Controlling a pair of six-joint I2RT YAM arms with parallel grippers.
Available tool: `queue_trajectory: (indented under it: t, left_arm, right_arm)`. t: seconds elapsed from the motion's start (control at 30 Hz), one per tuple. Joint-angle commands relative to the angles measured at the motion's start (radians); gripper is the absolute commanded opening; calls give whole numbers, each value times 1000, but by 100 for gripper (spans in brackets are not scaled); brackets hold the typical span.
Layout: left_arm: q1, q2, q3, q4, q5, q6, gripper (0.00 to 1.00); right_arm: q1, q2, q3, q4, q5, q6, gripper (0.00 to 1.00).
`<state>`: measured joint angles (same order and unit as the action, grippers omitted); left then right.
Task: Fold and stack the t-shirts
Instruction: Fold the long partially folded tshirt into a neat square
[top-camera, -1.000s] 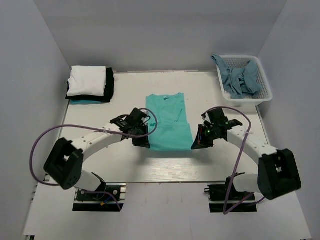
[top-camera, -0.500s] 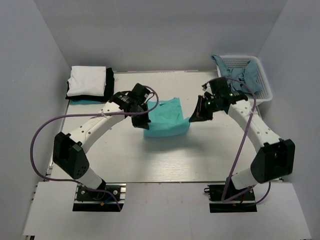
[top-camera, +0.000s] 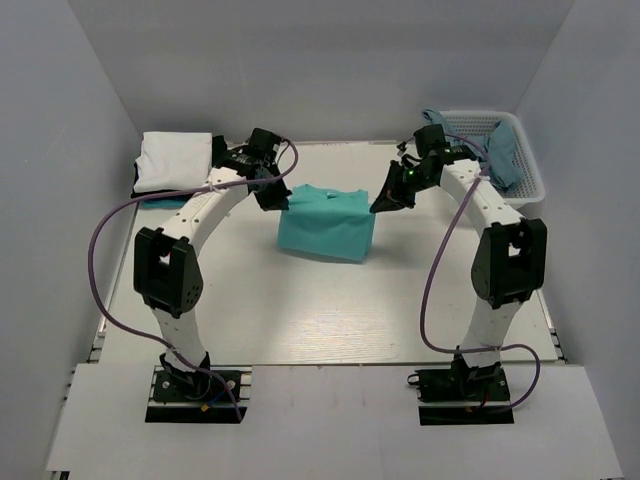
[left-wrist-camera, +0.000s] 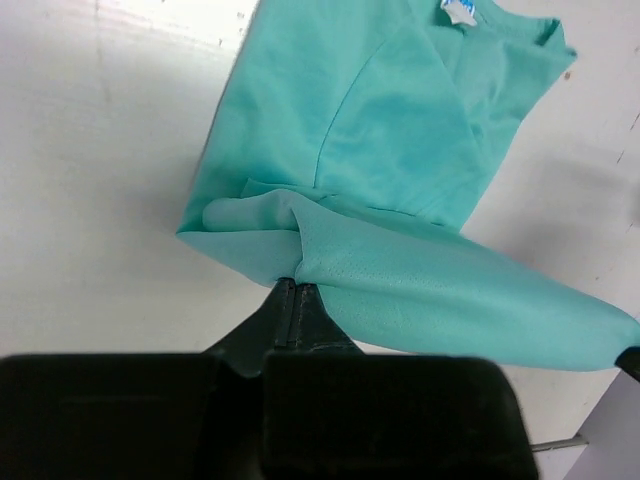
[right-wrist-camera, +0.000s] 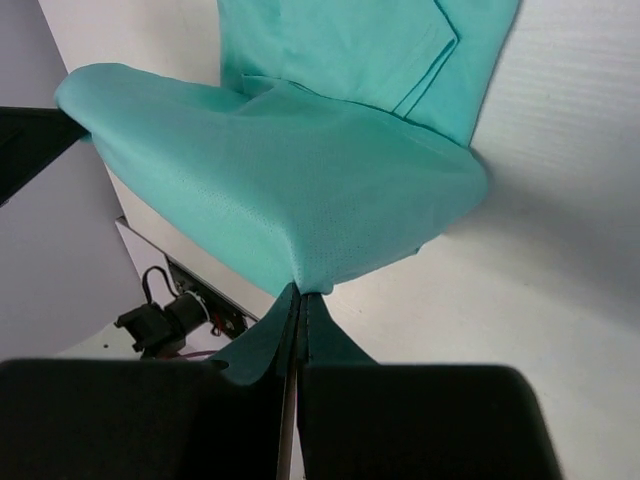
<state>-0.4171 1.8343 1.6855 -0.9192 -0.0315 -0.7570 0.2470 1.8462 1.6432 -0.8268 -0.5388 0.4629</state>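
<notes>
Both arms have swung the near hem of the turquoise t-shirt (top-camera: 328, 222) up and away from the bases, so it now lies doubled over between the left pincer (top-camera: 272, 195) and right pincer (top-camera: 385, 203). Its folded span runs pincer to pincer and its collar end points away from the bases. Folded stack (top-camera: 175, 165) sits just outboard of the left pincer, basket (top-camera: 530, 170) outboard of the right. Left wrist: left pincer (left-wrist-camera: 297, 285) is clamped tight on a hem corner, only the t-shirt's collar part lies on the table (left-wrist-camera: 100, 150) ahead of it, and the neck label (left-wrist-camera: 458, 10) is at the far end. Right wrist: right pincer (right-wrist-camera: 298, 290) is pinched on the other corner, with cloth (right-wrist-camera: 290, 190) billowing ahead. The cloth looks light, limp and prone to sag, so grip it at the hem corners and keep it taut.
</notes>
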Motion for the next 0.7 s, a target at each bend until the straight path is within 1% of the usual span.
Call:
queue_trajectory:
  t: [0.0,0.13,0.23,0.27,0.33,0.37,0.4,0.43,0.47,0.5,0.53,0.57,0.6,0.63,0.67]
  left_arm:
    - [26,32,60,100,45,37,0]
    - [55,137,155,127,58,38,0]
    - [64,229,267,170,85,50,0]
    - [76,252,288,186,99,50,0]
    - [87,331,333,209,122,50,0]
    - [87,359,389,220,133,50,0]
    - [96,387,416,220,133,50,0]
    - [97,434,451,258,142,50,0]
    - [106,454,460,285,153,50,6]
    - [106,470,460,331,180,50,14]
    - [106,483,460,388,189,50,19]
    - [106,502,470,478,200,50,27]
    - [106,541,524,509,197,97,84]
    - [106,563,572,510,187,97,99]
    - [106,578,613,497,209,128,100]
  right_arm:
    - [-22,56,72,43,-59,-6,0]
    - [-38,156,139,80,-90,6,0]
    - [-58,223,193,133,-81,36,0]
    - [-58,240,204,182,-85,68,0]
    - [-71,312,263,218,-118,79,0]
    - [-72,355,280,232,-125,97,0]
    - [-84,378,350,244,-118,98,0]
    - [-83,418,368,261,-124,100,0]
    - [-86,451,392,282,-104,111,0]
    - [-97,464,395,389,-46,120,0]
    - [-101,496,392,435,32,123,0]
    - [-107,510,400,466,71,184,0]
    - [-126,524,426,554,59,192,15]
    - [-127,536,475,578,80,197,38]
    - [-129,577,519,580,80,180,58]
